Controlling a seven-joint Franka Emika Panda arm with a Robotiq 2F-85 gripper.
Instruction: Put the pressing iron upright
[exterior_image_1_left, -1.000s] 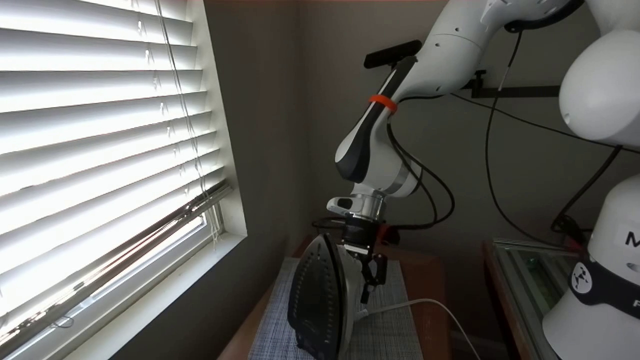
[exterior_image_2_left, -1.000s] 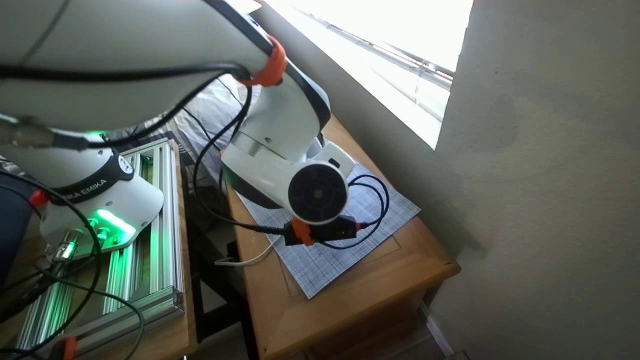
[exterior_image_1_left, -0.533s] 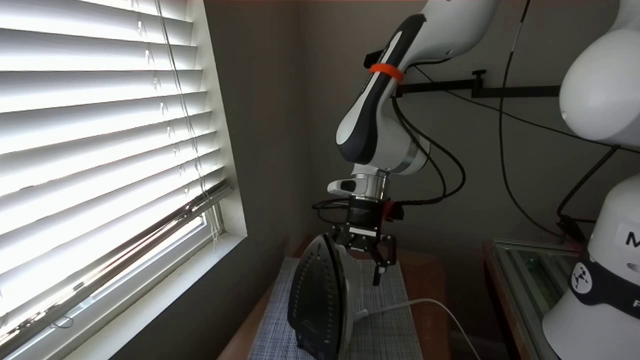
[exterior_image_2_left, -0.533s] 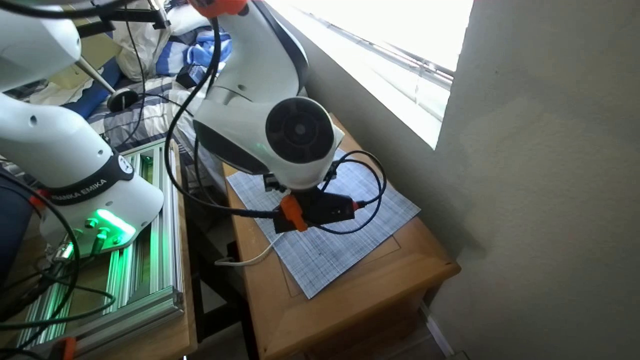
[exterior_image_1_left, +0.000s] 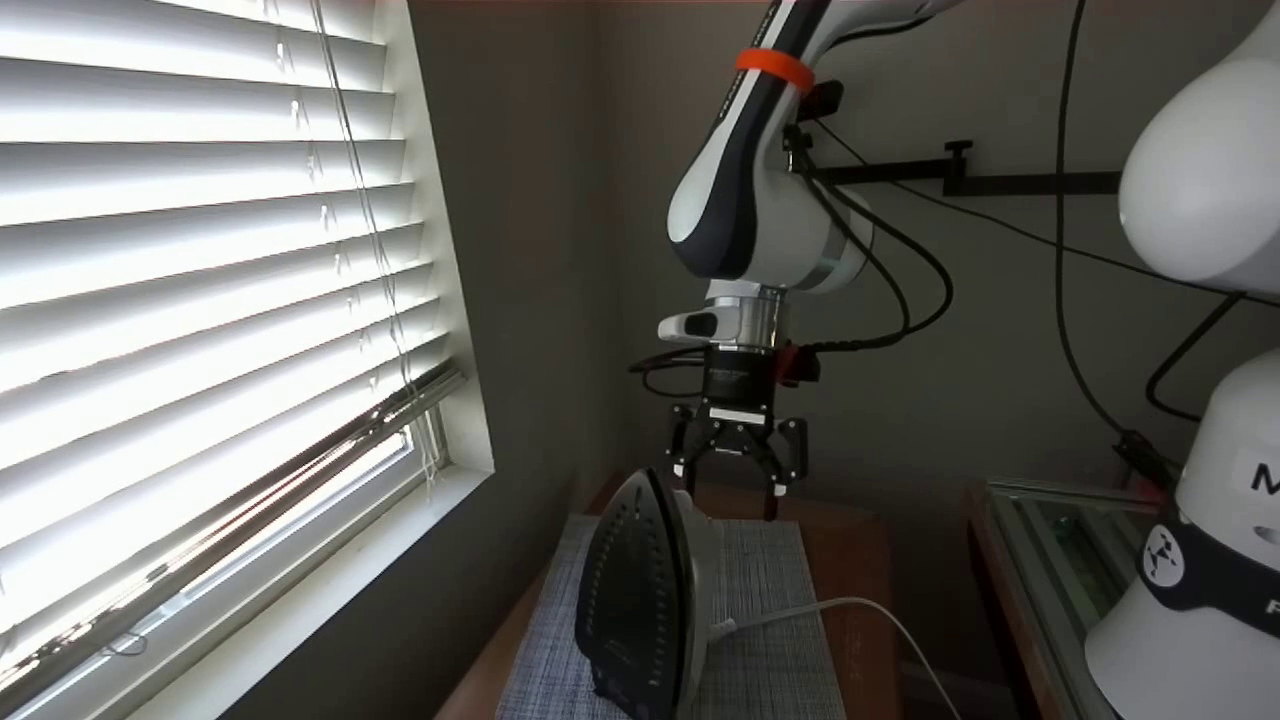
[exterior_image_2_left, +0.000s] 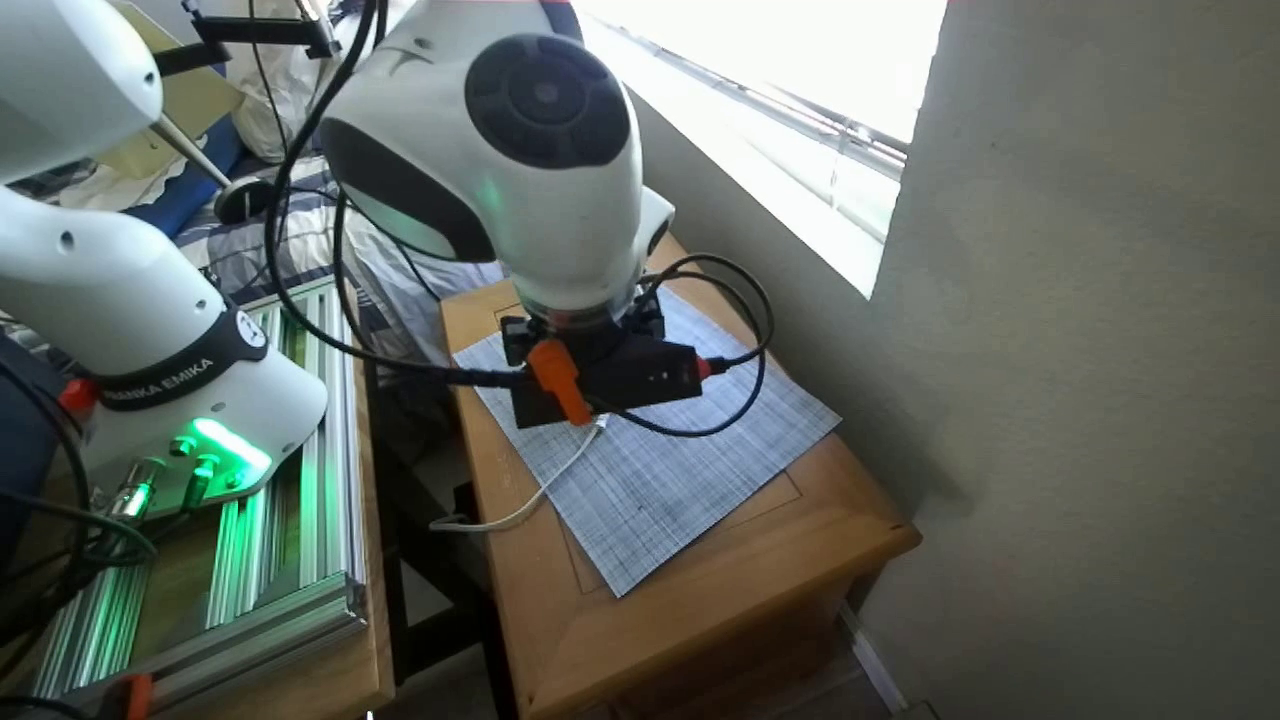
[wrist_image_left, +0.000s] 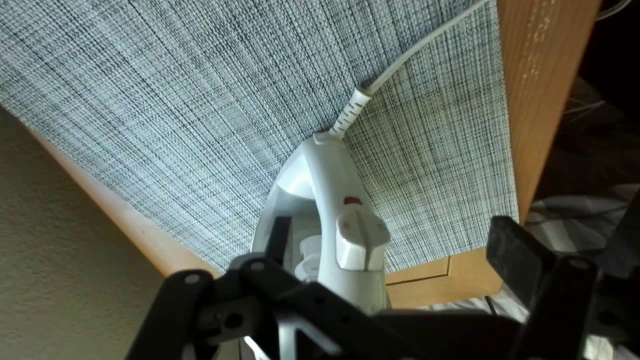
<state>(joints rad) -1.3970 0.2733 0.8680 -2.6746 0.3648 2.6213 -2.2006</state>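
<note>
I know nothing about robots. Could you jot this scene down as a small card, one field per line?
Object: pointed white plastic clothes iron
Pose: upright, pointed end up, dark flat soleplate facing sideways
Resting on: grey woven mat on a brown wooden table
Cord: thin white cord, running past the table's edge
Robot's grabber: black two-fingered gripper, open, near the iron's top, not gripping it
Nearby: white slatted window blinds

Room beside iron (wrist_image_left: 352, 245), above mat (wrist_image_left: 190, 100) (white cord (wrist_image_left: 356, 104) crosses it).
</note>
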